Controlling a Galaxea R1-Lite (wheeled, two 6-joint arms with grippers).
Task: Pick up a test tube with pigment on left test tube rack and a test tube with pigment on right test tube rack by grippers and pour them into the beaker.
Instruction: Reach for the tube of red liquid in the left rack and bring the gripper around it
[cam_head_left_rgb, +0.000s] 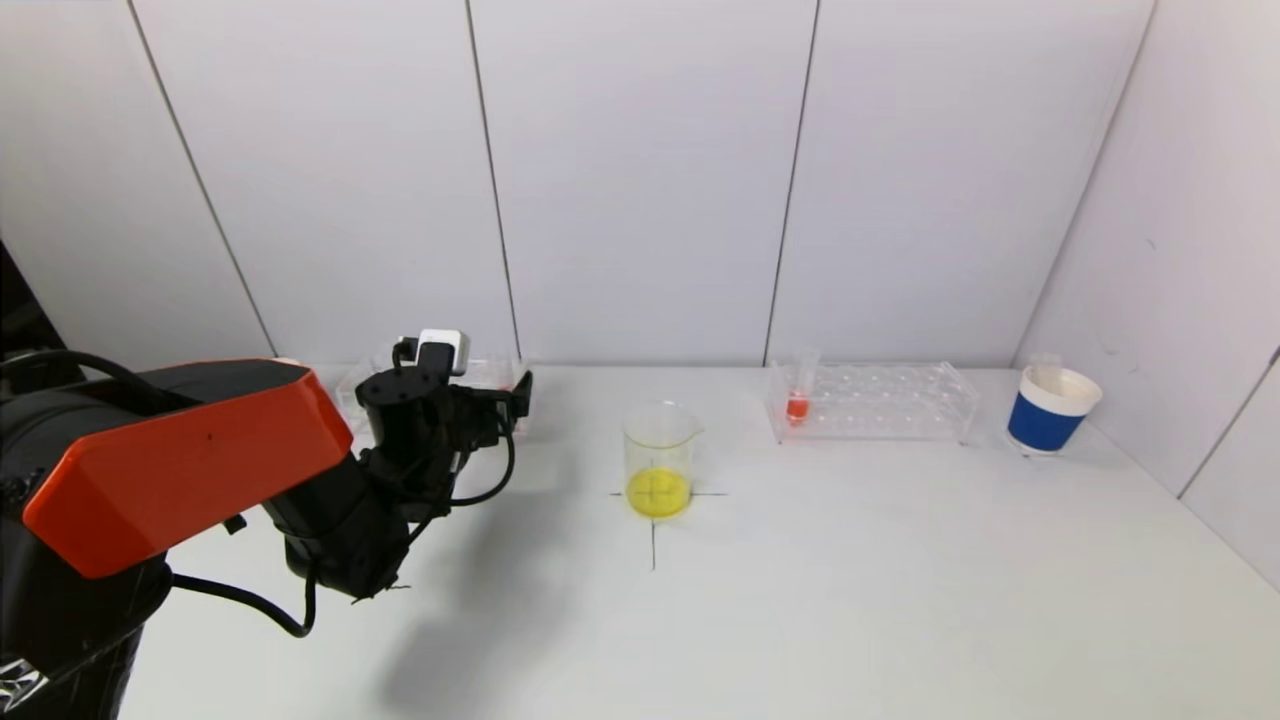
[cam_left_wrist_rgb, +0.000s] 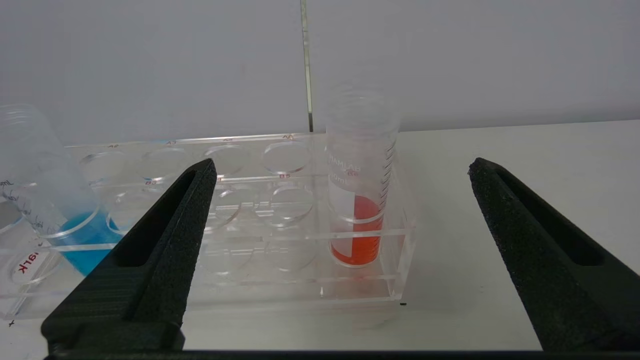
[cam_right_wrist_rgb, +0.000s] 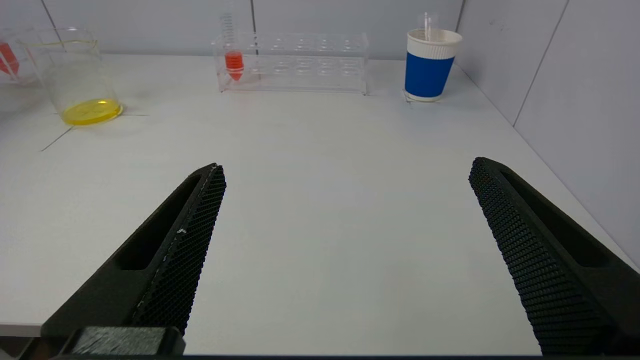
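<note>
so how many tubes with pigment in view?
3: an orange tube at the left rack's end, a blue-filled one in that rack, an orange one in the right rack. Others may be hidden.

Table (cam_head_left_rgb: 800, 600): everything stands on it, with the wall behind
Beaker (cam_head_left_rgb: 659, 460): in the middle of the table, on a drawn cross, between the two racks
Left rack (cam_left_wrist_rgb: 250, 225): at the back on the left side, near the wall
Left tube (cam_left_wrist_rgb: 360, 200): upright in the end hole of the left rack, the end nearest the beaker
Left gripper (cam_left_wrist_rgb: 340, 260): just in front of the left rack, spread wide, the left tube in line between its fingers
Right rack (cam_head_left_rgb: 870, 400): at the back, right of the beaker
Right tube (cam_head_left_rgb: 800, 395): upright in the right rack's end hole nearest the beaker
Cup (cam_head_left_rgb: 1050, 410): right of the right rack, close to the side wall
Right gripper (cam_right_wrist_rgb: 345, 260): raised over the near edge of the table, spread wide, well apart from the right rack
</note>
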